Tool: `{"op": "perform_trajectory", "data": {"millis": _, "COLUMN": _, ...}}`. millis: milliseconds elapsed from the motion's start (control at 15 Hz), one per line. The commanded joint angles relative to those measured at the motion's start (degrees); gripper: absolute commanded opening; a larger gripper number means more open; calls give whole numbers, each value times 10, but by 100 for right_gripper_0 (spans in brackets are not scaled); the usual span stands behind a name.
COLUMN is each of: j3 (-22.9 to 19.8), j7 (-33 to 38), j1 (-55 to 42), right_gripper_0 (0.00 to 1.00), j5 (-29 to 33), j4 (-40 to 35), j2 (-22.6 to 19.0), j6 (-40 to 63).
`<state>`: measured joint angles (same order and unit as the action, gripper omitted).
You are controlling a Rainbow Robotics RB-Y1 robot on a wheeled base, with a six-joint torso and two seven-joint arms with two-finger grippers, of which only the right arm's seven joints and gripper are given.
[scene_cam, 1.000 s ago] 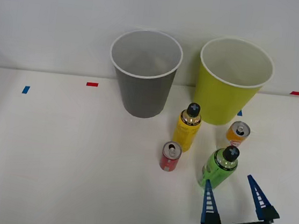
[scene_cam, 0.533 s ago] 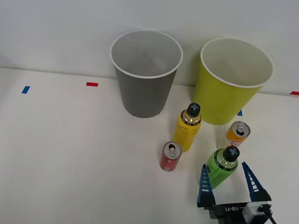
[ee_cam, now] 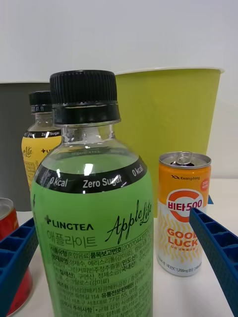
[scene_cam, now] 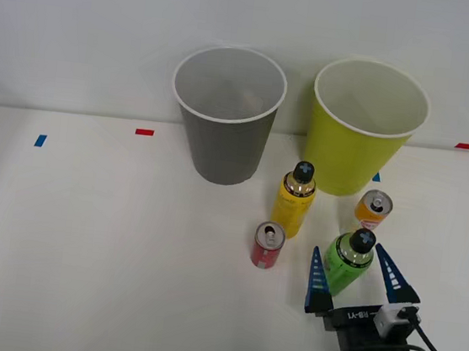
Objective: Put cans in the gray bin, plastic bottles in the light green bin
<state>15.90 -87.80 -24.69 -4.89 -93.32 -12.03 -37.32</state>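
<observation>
Green bottle (scene_cam: 347,261) near the table's right front edge now stands between the open fingers of the right end effector (scene_cam: 364,277), which has advanced around it. Not yet clenched; grasp appears imminent.

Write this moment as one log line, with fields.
phase: pre-grasp | right gripper: open, straddling green-label bottle | bottle: upright on table | bins: nothing sorted yet
</observation>
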Motion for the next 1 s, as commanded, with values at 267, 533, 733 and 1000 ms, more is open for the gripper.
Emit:
{"op": "perform_trajectory", "data": {"millis": 267, "j3": 4, "j7": -2, "j1": 3, "right_gripper_0": 100, "j5": -14, "j4": 1, "j2": 0, "j6": 1}}
{"op": "perform_trajectory", "data": {"millis": 533, "j3": 7, "j7": -8, "j1": 7, "right_gripper_0": 100, "j5": -18, "j4": 0, "j2": -4, "j6": 0}}
{"op": "perform_trajectory", "data": {"millis": 733, "j3": 9, "j7": -12, "j1": 8, "right_gripper_0": 100, "j5": -23, "j4": 1, "j2": -3, "j6": 0}}
{"op": "perform_trajectory", "data": {"millis": 1000, "j3": 10, "j7": -16, "j1": 11, "right_gripper_0": 100, "j5": -35, "j4": 0, "j2": -3, "j6": 0}}
